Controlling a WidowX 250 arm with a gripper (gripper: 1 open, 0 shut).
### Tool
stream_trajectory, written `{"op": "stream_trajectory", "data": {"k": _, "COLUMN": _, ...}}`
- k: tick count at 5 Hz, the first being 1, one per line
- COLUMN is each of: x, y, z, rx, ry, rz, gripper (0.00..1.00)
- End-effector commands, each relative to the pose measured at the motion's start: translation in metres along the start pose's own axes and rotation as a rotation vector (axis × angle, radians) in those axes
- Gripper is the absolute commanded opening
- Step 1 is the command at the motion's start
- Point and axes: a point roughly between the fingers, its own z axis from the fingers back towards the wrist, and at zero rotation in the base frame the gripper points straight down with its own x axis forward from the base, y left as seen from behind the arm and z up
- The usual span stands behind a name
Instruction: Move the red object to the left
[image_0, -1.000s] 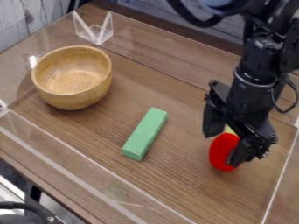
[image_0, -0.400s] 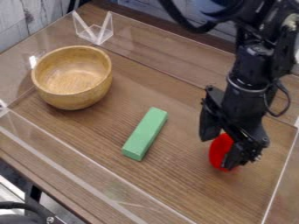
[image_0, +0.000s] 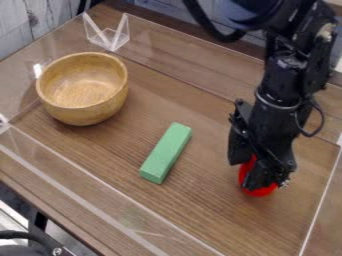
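One clear plastic barrier (image_0: 80, 195) runs along the near edge of the wooden table (image_0: 201, 215), crossing the lower left of the frame. Just beyond it, low in the centre, a flat green block (image_0: 166, 152) lies on the wood, tilted so its far end points up and right. At the lower right, the red object (image_0: 262, 180) sits on the table, well apart from the block, with only its lower rounded part showing. The black gripper (image_0: 263, 172) points straight down over it, its fingers set on either side of the fruit; whether they are pressing on it or standing just clear cannot be told. The dark arm (image_0: 291, 75) rises from there toward the upper right. At the upper left, a wooden bowl (image_0: 83, 88) stands upright, and behind it a small clear plastic piece (image_0: 107, 33) sits near the top edge.
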Motion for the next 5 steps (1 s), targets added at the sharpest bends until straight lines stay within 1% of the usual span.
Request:
{"op": "stream_trajectory", "data": {"k": 1, "x": 0.006, "y": 0.013, "z": 0.031, "rx": 0.053, "ry": -0.073, "rz": 0.014, "gripper": 0.0}}
{"op": "stream_trajectory", "data": {"k": 2, "x": 0.0, "y": 0.037, "z": 0.057, "rx": 0.105, "ry": -0.11, "rz": 0.081, "gripper": 0.0}}
{"op": "stream_trajectory", "data": {"k": 3, "x": 0.001, "y": 0.045, "z": 0.067, "rx": 0.124, "ry": -0.128, "rz": 0.132, "gripper": 0.0}}
{"op": "stream_trajectory", "data": {"k": 4, "x": 0.003, "y": 0.04, "z": 0.056, "rx": 0.116, "ry": -0.124, "rz": 0.1, "gripper": 1.0}}
{"op": "stream_trajectory", "data": {"k": 5, "x": 0.009, "y": 0.038, "z": 0.044, "rx": 0.11, "ry": -0.12, "rz": 0.049, "gripper": 1.0}}
